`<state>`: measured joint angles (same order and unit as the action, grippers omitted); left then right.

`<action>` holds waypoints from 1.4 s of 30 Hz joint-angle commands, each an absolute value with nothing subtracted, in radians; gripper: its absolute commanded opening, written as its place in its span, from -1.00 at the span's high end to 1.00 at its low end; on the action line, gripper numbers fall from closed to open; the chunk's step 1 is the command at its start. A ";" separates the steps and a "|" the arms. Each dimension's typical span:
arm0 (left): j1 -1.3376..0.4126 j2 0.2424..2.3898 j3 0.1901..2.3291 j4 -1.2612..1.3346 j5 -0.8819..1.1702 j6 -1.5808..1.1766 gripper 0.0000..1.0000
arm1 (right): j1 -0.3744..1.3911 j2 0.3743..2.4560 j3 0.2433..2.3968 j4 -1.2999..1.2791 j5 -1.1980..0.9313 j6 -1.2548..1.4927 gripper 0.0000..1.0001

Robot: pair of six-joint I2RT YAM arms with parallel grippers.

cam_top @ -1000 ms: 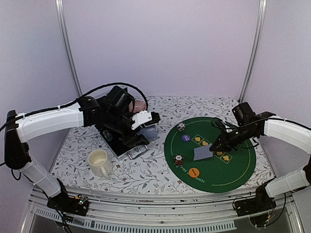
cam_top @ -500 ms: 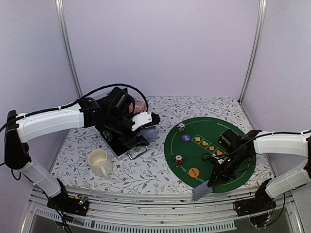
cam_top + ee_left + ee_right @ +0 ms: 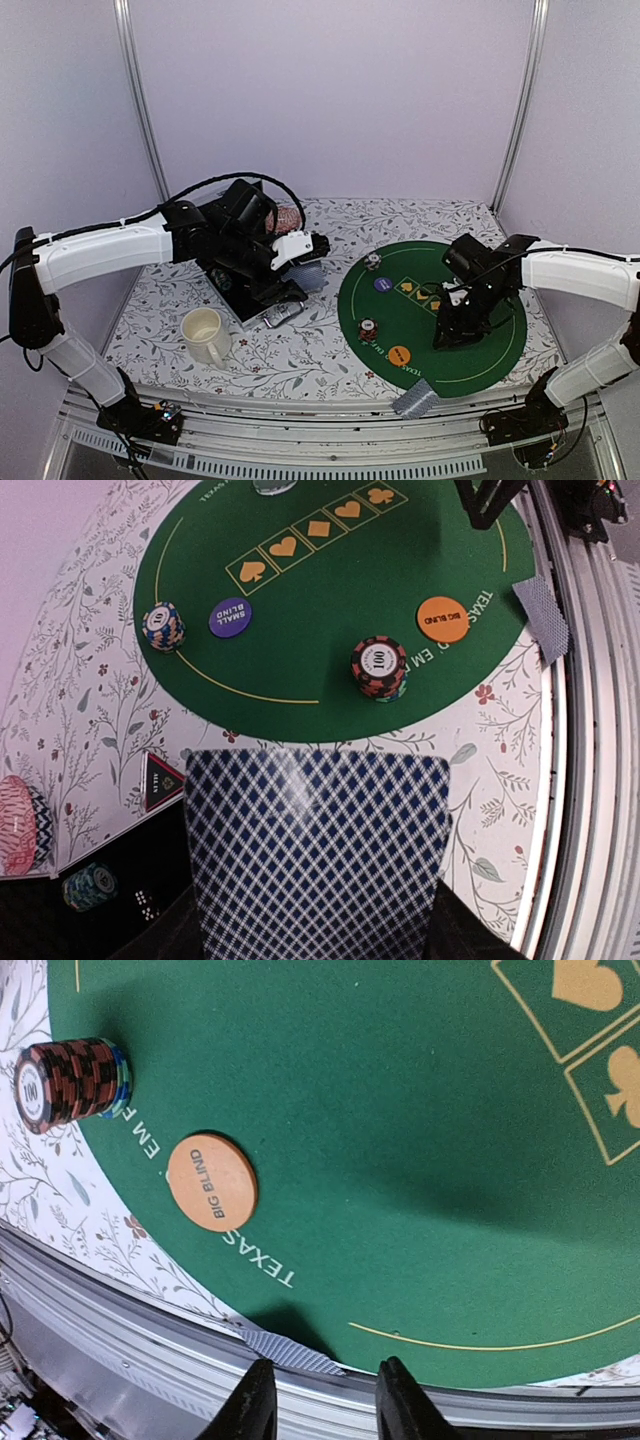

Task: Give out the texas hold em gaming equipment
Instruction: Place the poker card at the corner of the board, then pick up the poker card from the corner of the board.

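Far left on the floral cloth, one cream ceramic mug (image 3: 205, 333) stands alone. Next along, the left gripper (image 3: 303, 265) is pinching one deck of blue-checked playing cards (image 3: 320, 850) above the cloth, beside the round green felt mat (image 3: 330, 600). On the mat are two striped chip stacks, a pale stack marked "10" (image 3: 163, 627) and a red-black stack marked "100" (image 3: 379, 665). One purple disc (image 3: 230, 617) reads "SMALL BLIND", one orange disc (image 3: 443, 619) reads "BIG BLIND", and "TEXAS" runs along the rim. One loose checked card (image 3: 415, 400) lies at the table's near edge. Over the mat hovers the right gripper (image 3: 318, 1400), fingers spread, nothing between them.
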<state>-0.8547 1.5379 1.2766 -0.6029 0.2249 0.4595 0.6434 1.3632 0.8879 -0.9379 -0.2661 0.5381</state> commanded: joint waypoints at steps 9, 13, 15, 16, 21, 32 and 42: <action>-0.864 1.504 1.279 -0.579 0.241 0.466 -0.21 | 0.648 1.221 0.821 -0.807 -0.346 0.520 -0.13; -0.867 1.503 1.278 -0.578 0.244 0.467 -0.21 | 0.673 1.243 0.696 -0.803 -0.390 0.629 -0.15; -0.870 1.502 1.275 -0.578 0.246 0.472 -0.21 | 0.680 1.211 0.660 -0.824 -0.372 0.672 -0.16; -0.871 1.504 1.275 -0.579 0.247 0.474 -0.21 | 0.680 1.194 0.633 -0.809 -0.396 0.692 -0.17; -0.875 1.508 1.281 -0.578 0.252 0.473 -0.21 | 0.693 1.162 0.508 -0.741 -0.471 0.770 -0.21; -0.882 1.502 1.279 -0.580 0.246 0.476 -0.21 | 0.712 1.207 0.401 -0.496 -0.591 0.795 0.05; -0.883 1.506 1.278 -0.580 0.243 0.477 -0.22 | 0.712 1.237 0.372 -0.388 -0.624 0.784 0.37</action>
<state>-0.8730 1.5352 1.2766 -0.6029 0.2352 0.4675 0.7071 1.2243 0.3889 -0.4965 -0.6025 0.7868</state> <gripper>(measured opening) 0.608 0.360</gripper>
